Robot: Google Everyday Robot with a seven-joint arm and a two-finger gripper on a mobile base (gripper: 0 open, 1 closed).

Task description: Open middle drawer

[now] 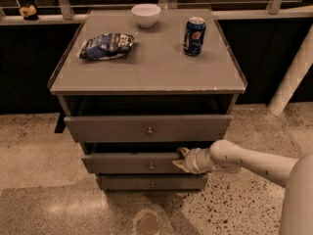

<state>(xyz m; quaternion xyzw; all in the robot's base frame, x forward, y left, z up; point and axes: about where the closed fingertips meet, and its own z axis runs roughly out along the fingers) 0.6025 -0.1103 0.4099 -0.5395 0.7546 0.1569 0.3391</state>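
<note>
The middle drawer point(127, 163) is a grey flat front with a small round metal knob point(151, 166). It sits between a taller top drawer point(107, 128) and a thinner bottom drawer point(127, 182). It stands a little out of the cabinet, less far than the top drawer. My gripper point(180, 159) reaches in from the right on a white arm. It is against the right end of the middle drawer's front, at its top edge, well right of the knob.
On the cabinet top point(146, 70) lie a blue chip bag point(105, 45), a white bowl point(145, 14) and a blue soda can point(194, 35). A white post point(293, 72) stands at the right. A round floor drain point(148, 223) is in front of the cabinet.
</note>
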